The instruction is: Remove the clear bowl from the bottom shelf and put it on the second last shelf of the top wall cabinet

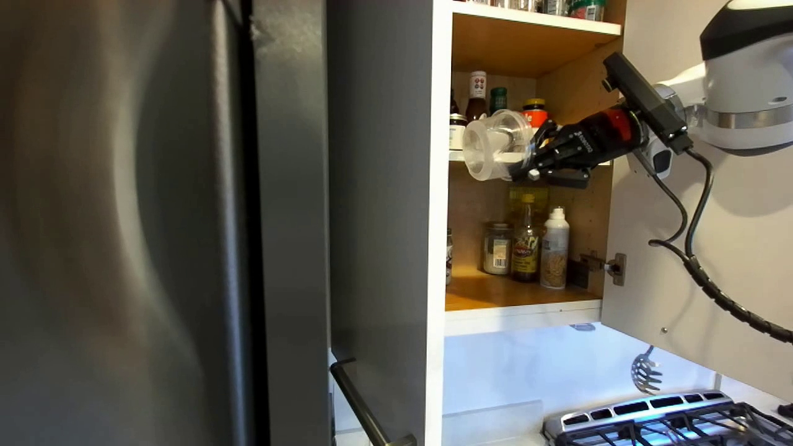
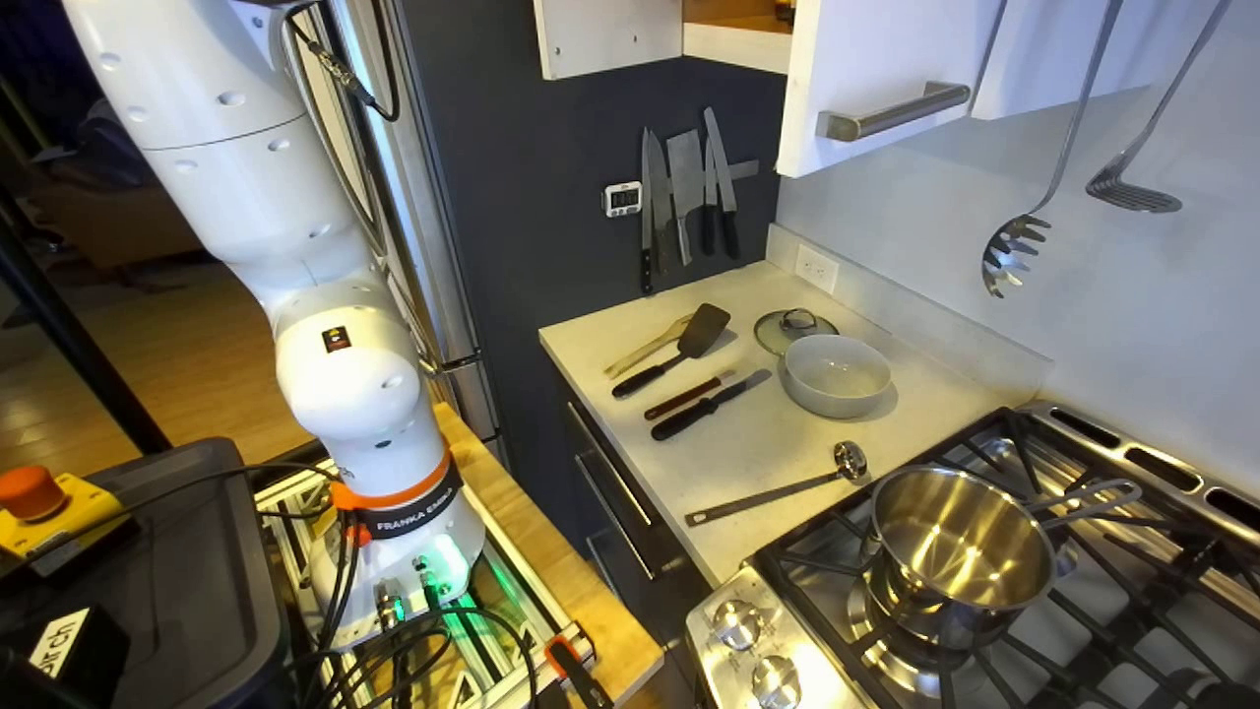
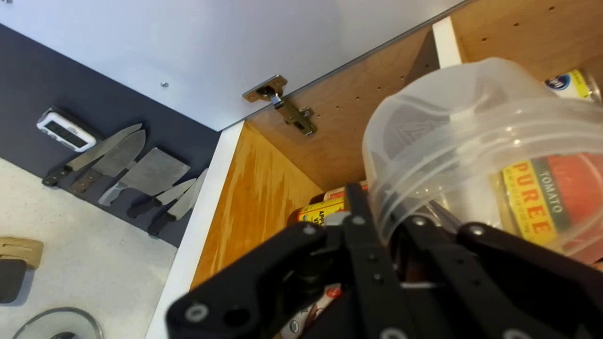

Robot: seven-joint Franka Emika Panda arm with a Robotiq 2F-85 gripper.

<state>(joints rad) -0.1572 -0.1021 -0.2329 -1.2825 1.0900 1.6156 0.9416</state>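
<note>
The clear plastic bowl is tilted on its side in front of the open wall cabinet. My gripper is shut on its wall. The bowl is at about the height of the middle shelf, outside the shelf's front edge. In the wrist view the bowl fills the right, with one finger outside its wall and one inside, at the gripper. The bottom shelf holds bottles and a jar. The upper shelf shows at the top. Bowl and gripper are out of view in the exterior view of the counter.
Bottles and jars, including a white-labelled jar and a red can, stand on the middle shelf behind the bowl. The open cabinet door is beside the arm. Below are a counter, a whitish bowl and a pot.
</note>
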